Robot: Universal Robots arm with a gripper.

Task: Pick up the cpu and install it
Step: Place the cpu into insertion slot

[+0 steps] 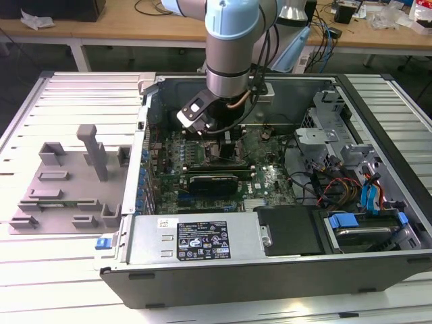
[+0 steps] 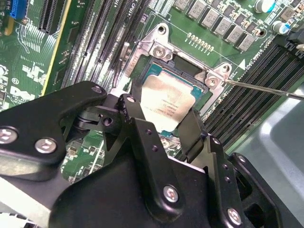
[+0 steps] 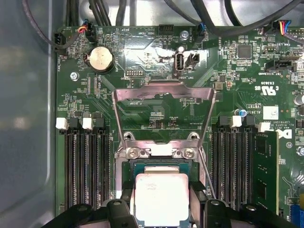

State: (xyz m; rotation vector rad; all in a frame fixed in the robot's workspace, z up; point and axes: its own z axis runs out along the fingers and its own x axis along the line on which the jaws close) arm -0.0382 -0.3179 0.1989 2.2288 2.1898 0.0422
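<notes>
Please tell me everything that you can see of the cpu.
The cpu is a flat square chip with a shiny silver metal top that bears faint print, and a thin pale edge. It lies level at the open socket, whose metal bracket stands swung up. The gripper is part open around it, with black fingers beside two opposite edges. Whether it is fully seated cannot be told.

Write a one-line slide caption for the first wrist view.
The tool is part open around the cpu at the socket, whose metal load plate stands swung open.
</notes>
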